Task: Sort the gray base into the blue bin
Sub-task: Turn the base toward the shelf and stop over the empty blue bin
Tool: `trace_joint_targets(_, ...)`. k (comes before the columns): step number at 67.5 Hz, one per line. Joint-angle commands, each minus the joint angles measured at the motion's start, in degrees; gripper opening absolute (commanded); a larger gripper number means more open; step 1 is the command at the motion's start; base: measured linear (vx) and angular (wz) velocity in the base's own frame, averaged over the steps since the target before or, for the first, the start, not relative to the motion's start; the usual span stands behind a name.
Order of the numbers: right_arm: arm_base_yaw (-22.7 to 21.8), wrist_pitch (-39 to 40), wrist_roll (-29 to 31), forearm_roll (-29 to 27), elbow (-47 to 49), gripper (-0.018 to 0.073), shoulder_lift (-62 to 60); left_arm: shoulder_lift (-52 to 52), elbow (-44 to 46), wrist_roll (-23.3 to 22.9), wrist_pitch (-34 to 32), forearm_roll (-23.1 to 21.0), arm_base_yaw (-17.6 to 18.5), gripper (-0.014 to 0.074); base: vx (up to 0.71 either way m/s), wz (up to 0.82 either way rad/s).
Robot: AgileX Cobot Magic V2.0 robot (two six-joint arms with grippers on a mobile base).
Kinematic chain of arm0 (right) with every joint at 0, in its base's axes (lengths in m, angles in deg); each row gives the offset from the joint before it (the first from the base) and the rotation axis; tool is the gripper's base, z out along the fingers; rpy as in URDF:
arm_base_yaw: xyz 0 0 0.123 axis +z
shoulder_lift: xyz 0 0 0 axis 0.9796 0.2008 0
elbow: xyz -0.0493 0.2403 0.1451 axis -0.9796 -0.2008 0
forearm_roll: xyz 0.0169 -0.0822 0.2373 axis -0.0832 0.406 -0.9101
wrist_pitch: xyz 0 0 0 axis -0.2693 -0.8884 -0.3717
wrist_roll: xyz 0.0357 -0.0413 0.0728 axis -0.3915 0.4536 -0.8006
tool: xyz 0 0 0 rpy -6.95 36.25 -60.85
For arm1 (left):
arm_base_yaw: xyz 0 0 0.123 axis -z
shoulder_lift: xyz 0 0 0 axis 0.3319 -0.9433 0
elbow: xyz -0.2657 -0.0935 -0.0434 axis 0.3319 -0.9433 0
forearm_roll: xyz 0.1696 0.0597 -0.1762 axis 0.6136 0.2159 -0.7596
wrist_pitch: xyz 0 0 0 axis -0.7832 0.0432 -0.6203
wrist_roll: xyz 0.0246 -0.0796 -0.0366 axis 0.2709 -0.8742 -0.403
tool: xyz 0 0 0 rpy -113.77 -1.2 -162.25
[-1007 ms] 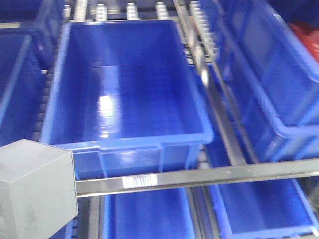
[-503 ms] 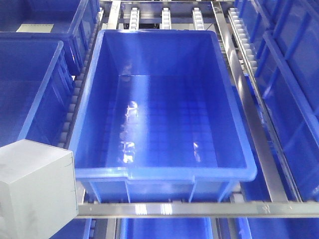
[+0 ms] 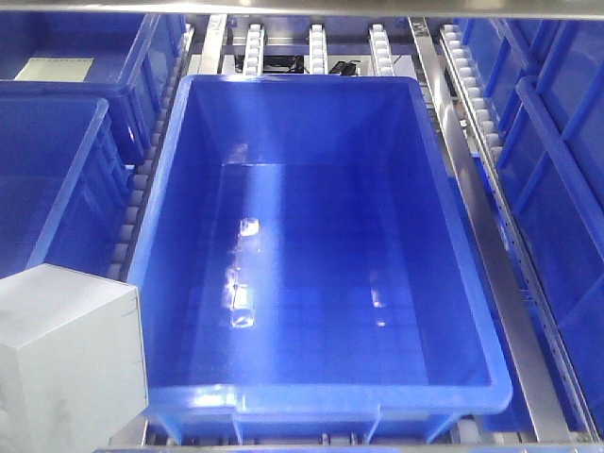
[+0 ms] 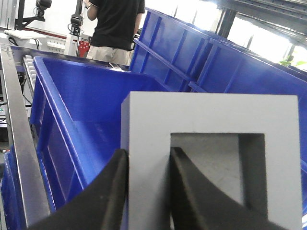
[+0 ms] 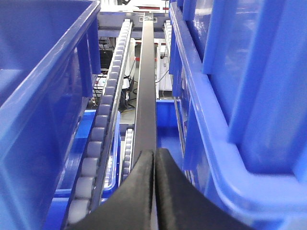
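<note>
The gray base [image 3: 71, 363] is a matte gray cube held at the bottom left of the front view, beside the near-left corner of the blue bin [image 3: 453, 245]. Nothing lies on the bin's glossy floor. In the left wrist view the gray base [image 4: 211, 120] fills the lower right of the frame with its square recess facing the camera. My left gripper [image 4: 148, 163] is shut on the left wall of that recess, one finger outside and one inside. The blue bin [image 4: 53, 110] lies behind it. My right gripper [image 5: 154, 158] is shut with nothing in it, over a metal rail [image 5: 145, 96].
Other blue crates [image 3: 52, 189] stand left and right [image 3: 557, 189] of the bin on roller tracks [image 3: 142, 179]. A metal rail [image 3: 481, 236] runs along the bin's right side. A person in a black shirt [image 4: 115, 24] stands behind the crates.
The front view has shifted: the blue bin now sits lower and larger in frame, and the front crossbar has almost dropped out of view. The gray base stays at the bottom left.
</note>
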Motion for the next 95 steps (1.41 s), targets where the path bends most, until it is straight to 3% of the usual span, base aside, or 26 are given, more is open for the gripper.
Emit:
trace_joint_targets(1,0.1,4.2,0.7,0.3,-0.4,-0.0005,-0.9,-0.6,1.8,-0.2,-6.1,-0.2,0.1,-0.0007,0.11,-0.01)
trace_joint_targets(95,0.1,4.2,0.7,0.3,-0.4,-0.0005,-0.9,-0.6,1.8,-0.2,-6.1,-0.2,0.1,-0.0007,0.04,-0.01)
